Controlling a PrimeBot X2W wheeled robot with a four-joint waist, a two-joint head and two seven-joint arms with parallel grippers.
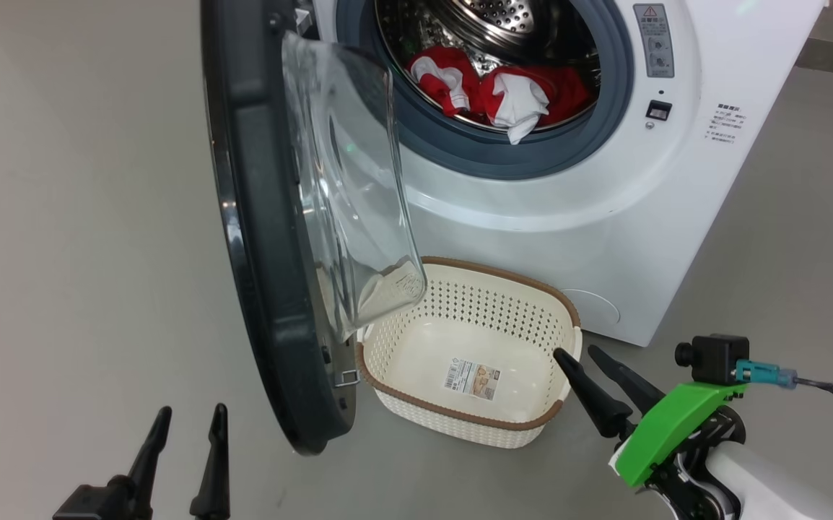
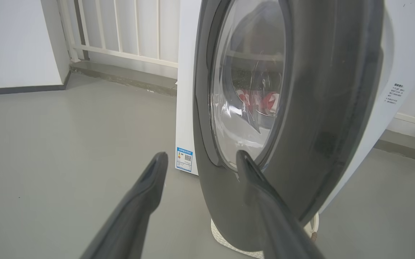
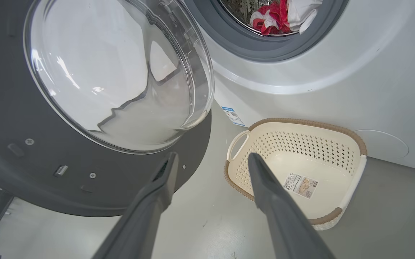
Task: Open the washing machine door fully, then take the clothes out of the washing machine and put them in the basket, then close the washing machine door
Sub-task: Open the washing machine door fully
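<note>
The washing machine door (image 1: pixel 265 238) stands swung out to about a right angle, its glass bowl (image 1: pixel 348 180) over the basket's left end. Red and white clothes (image 1: pixel 503 90) lie in the drum of the white washing machine (image 1: pixel 604 209). The cream basket (image 1: pixel 470 354) sits on the floor below the opening, nothing in it but its label. My left gripper (image 1: pixel 193 422) is open at the lower left, outside the door (image 2: pixel 319 108). My right gripper (image 1: pixel 579 354) is open beside the basket's right end. The right wrist view shows the basket (image 3: pixel 351 144), door (image 3: pixel 13 136) and clothes (image 3: pixel 276 18).
Grey floor (image 1: pixel 63 217) spreads to the left of the door and to the right of the machine. A white railing (image 2: pixel 121 32) on a low kerb runs behind the machine. A blue label (image 2: pixel 185 159) marks the machine's lower corner.
</note>
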